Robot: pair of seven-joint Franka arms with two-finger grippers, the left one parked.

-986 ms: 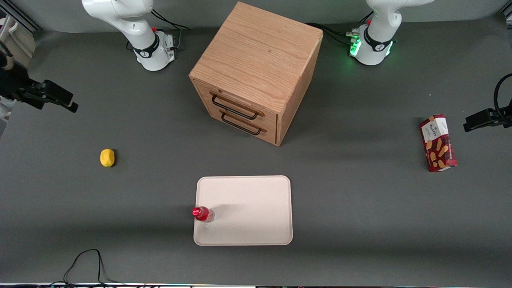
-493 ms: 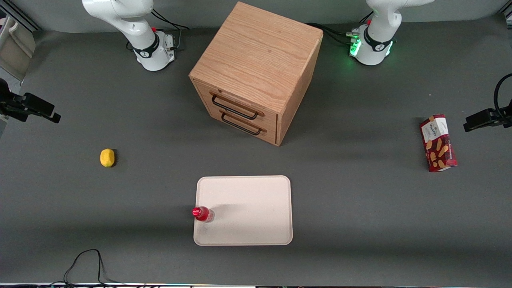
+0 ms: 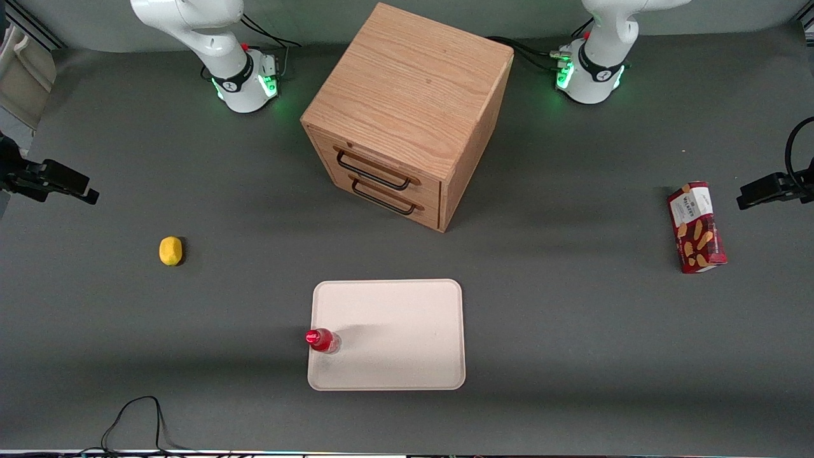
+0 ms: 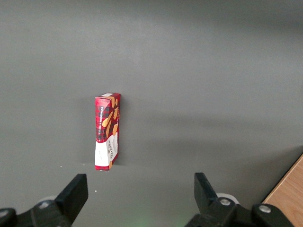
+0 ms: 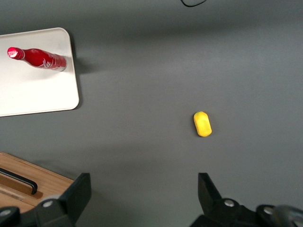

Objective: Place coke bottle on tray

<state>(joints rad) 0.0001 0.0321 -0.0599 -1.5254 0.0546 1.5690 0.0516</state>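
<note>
Gripper (image 3: 54, 181) hangs at the working arm's end of the table, high over bare mat and well apart from everything it could grasp. Fingers (image 5: 75, 194) spread wide, nothing between them.

Yellow lemon-like fruit (image 3: 170, 250) lies on the mat between the gripper and the tray, nearer the front camera than the gripper. Not part of the job.

Coke bottle (image 3: 322, 341) stands upright on the tray (image 3: 407, 331), its long axis vertical, red cap up, base just inside the rim at the tray's edge toward the working arm. The wrist view confirms it: bottle (image 5: 37, 58) on the cream surface, tray (image 5: 42, 90) under it, base close to the rim but on it.

Wooden drawer cabinet (image 3: 407, 121) sits farther from the front camera than the tray, well apart from it. Red snack box (image 3: 696, 227) lies toward the parked arm's end.

Judgement: bottle lies away from the open jaws, toward table centre and nearer the camera. Placement looks done; nothing left to reach for.
</note>
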